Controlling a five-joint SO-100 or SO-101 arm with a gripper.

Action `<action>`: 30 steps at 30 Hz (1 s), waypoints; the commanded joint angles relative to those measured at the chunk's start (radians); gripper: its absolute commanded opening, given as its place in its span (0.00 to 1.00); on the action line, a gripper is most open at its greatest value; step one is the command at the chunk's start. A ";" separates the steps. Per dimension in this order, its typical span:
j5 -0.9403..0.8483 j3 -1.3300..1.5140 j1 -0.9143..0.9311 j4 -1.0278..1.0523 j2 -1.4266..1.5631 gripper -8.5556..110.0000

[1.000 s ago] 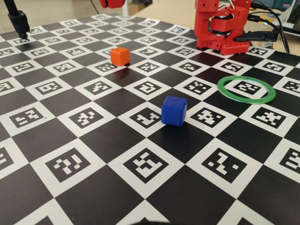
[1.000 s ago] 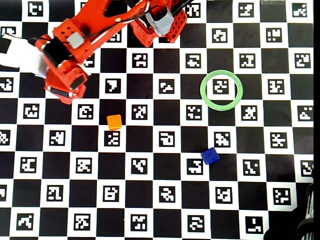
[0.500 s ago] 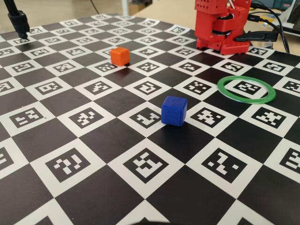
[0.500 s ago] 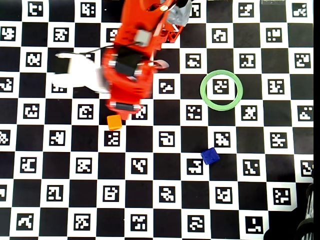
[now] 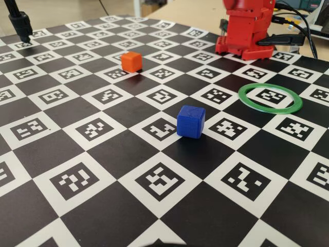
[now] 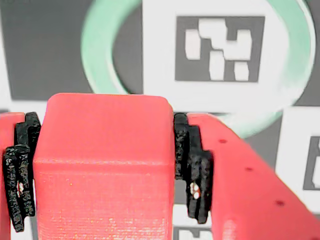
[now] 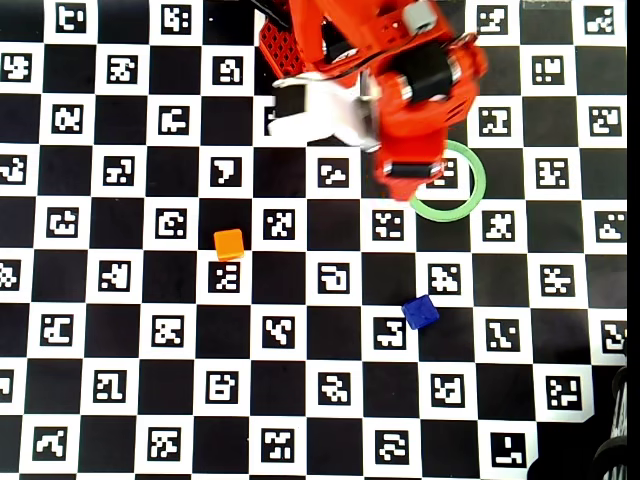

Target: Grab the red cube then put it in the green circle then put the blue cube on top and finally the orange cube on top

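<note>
In the wrist view the red cube (image 6: pixel 102 170) sits clamped between the black pads (image 6: pixel 192 165) of my gripper (image 6: pixel 106 172), which is shut on it. Behind it lies the green circle (image 6: pixel 97 55) around a marker. From overhead, my gripper (image 7: pixel 406 180) hangs over the left rim of the green circle (image 7: pixel 470 198), and the red cube is hidden under the arm. The orange cube (image 7: pixel 229 244) (image 5: pixel 131 61) and the blue cube (image 7: pixel 420 312) (image 5: pixel 190 121) rest apart on the board. The green circle (image 5: pixel 270 98) holds nothing in the fixed view.
A black-and-white checkered marker board (image 5: pixel 77 180) covers the table. The red arm base (image 5: pixel 247 28) stands at the back, with cables (image 5: pixel 293 36) to its right. A black stand (image 5: pixel 19 23) rises at the far left corner.
The arm has swung across the overhead view from the left side to the right and now reaches over the green circle's left rim. The orange and blue cubes have not moved.
</note>
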 commanded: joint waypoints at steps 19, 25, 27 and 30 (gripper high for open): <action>0.227 -0.089 -0.239 -0.149 -0.284 0.04; 0.232 -0.086 -0.236 -0.161 -0.275 0.04; 0.232 -0.075 -0.232 -0.173 -0.268 0.04; 0.222 -0.012 -0.215 -0.244 -0.249 0.04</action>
